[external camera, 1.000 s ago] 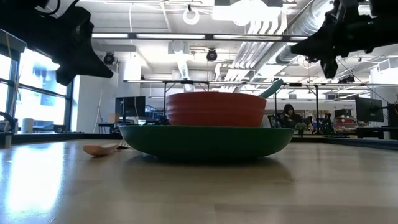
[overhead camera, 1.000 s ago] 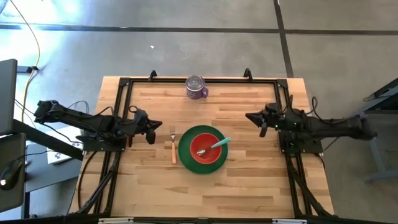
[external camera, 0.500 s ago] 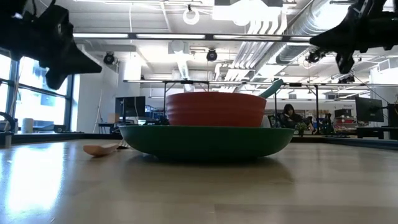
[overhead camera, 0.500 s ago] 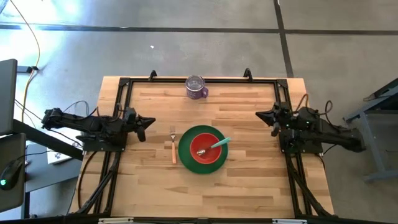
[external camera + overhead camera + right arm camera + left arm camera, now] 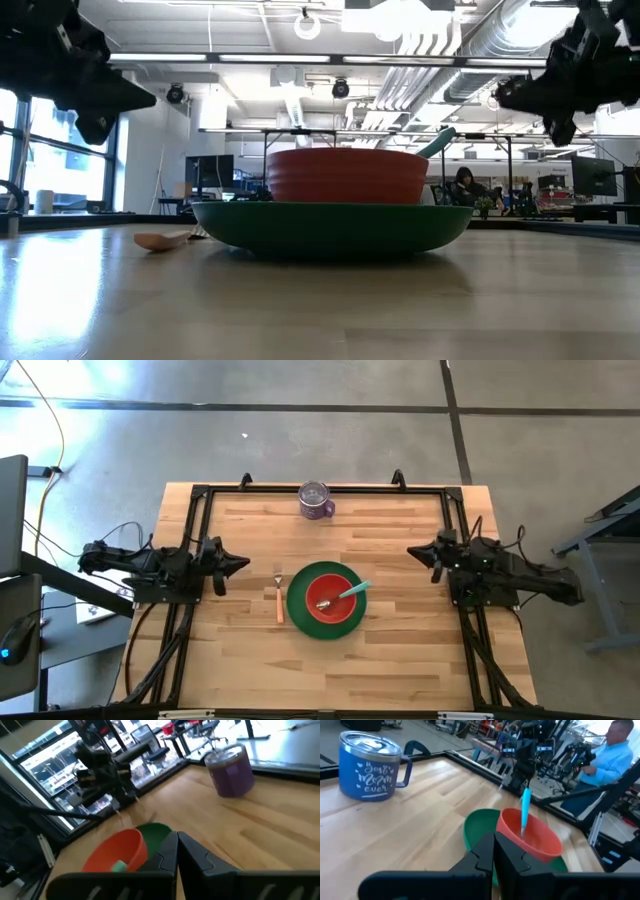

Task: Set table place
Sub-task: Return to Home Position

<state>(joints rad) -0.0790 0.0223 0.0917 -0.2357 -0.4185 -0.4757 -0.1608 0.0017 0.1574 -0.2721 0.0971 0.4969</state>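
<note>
The green plate (image 5: 296,600) lies on the wooden table (image 5: 400,650) with the red bowl (image 5: 335,610) standing in it. A teal-handled spoon (image 5: 356,590) has its metal end in the bowl and its handle leaning over the bowl's rim. The orange-handled fork (image 5: 279,603) lies flat just left of the plate. My left gripper (image 5: 243,563) is shut, above the table left of the fork. My right gripper (image 5: 411,550) is shut, right of the plate. The low view shows the plate (image 5: 330,228), the bowl (image 5: 345,175) and both grippers raised off the table.
A purple lidded mug (image 5: 316,502) stands near the far edge, behind the plate. The black frame (image 5: 200,495) runs along the table's sides. Bare wood lies between the plate and the near edge. A person in a blue shirt (image 5: 620,750) sits beyond the table.
Both arms have drawn back toward their own table sides, the left toward the left edge and the right toward the right edge. The right gripper has also sunk a little. Plate, bowl, spoon, fork and mug have stayed where they were.
</note>
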